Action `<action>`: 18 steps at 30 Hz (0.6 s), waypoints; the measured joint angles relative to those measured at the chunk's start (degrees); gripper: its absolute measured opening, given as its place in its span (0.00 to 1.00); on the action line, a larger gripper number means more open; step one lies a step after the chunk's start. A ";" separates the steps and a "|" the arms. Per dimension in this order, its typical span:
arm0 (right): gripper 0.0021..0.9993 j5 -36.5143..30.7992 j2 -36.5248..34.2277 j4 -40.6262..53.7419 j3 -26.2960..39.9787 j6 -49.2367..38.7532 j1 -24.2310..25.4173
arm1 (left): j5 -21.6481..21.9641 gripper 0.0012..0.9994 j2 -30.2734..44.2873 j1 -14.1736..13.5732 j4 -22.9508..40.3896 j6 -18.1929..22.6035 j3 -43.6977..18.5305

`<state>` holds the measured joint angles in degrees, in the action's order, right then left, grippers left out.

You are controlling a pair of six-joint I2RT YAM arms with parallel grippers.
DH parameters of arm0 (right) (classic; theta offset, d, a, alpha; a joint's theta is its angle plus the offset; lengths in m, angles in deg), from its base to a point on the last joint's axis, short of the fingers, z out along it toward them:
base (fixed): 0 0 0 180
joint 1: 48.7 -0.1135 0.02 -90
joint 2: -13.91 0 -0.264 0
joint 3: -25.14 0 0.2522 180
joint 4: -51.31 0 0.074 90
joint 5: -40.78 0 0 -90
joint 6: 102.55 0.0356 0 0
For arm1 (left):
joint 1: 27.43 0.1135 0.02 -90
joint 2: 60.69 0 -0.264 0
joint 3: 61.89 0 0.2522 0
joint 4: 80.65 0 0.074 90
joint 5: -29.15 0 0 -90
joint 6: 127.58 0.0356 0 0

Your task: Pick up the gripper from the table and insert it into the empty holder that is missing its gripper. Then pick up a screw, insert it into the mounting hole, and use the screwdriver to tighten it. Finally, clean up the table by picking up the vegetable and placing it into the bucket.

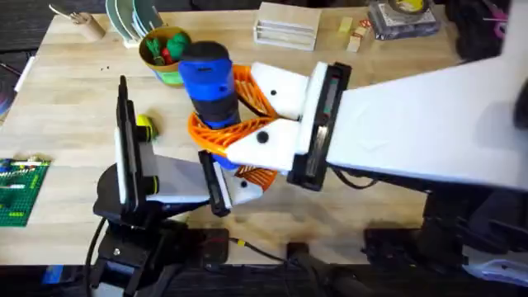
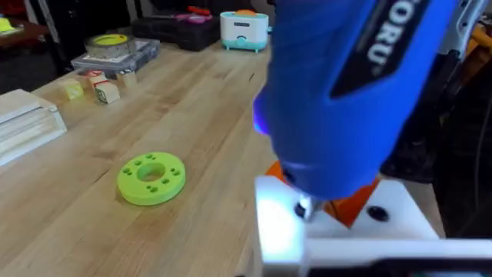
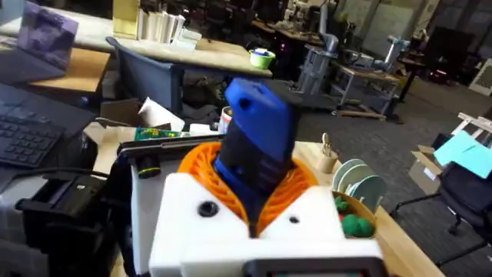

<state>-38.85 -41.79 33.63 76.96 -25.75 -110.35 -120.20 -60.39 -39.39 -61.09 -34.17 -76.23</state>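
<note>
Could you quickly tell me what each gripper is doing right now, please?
Left gripper: cannot be told.
Right gripper: closed on the blue screwdriver, its orange pads on both sides.

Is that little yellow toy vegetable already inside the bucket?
No. In the overhead view the yellow vegetable lies on the table, apart from the bucket, which holds green and red pieces.

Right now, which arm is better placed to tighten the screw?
Right. The right gripper has its jaws shut on the screwdriver, and in the left wrist view the tip rests against the white holder.
</note>
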 joint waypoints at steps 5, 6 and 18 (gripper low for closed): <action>0.02 0.00 -0.40 -1.75 0.00 -1.95 0.00 | 0.00 0.01 0.00 0.00 0.00 0.01 0.00; 0.02 0.00 -0.40 -2.01 0.00 -2.14 0.00 | 0.00 0.01 0.00 0.00 0.00 0.02 0.00; 0.02 0.02 0.65 -1.17 0.00 -2.77 -0.87 | 0.01 0.01 0.00 0.00 -0.01 0.01 0.00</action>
<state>-38.83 -41.14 32.45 76.96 -28.52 -111.22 -120.19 -60.39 -39.39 -61.10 -34.15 -76.23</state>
